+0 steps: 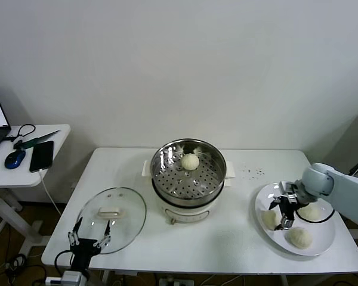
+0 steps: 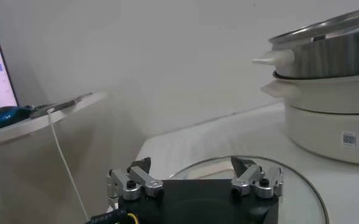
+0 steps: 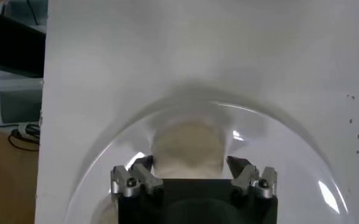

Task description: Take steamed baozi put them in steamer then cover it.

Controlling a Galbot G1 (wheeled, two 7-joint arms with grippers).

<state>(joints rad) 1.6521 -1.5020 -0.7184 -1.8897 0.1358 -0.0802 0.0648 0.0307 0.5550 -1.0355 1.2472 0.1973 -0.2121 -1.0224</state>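
Note:
The steamer (image 1: 194, 186) stands mid-table with one steamed baozi (image 1: 190, 161) on its perforated floor. Three more baozi lie on a white plate (image 1: 325, 241) at the right: one at the left side (image 1: 267, 219), one at the back (image 1: 311, 211), one at the front (image 1: 300, 237). My right gripper (image 1: 284, 214) is open and low over the plate, its fingers on either side of the left baozi (image 3: 188, 146). The glass cover (image 1: 125, 223) lies flat at the front left. My left gripper (image 1: 92, 231) is open and idle at its near edge.
A side table (image 1: 53, 146) at the far left holds a laptop, a blue mouse (image 1: 14, 158) and a phone (image 1: 41, 155), with a cable hanging down. Dark specks (image 1: 250, 172) dot the table behind the plate. The steamer wall (image 2: 331, 58) rises beyond the cover (image 2: 298, 182).

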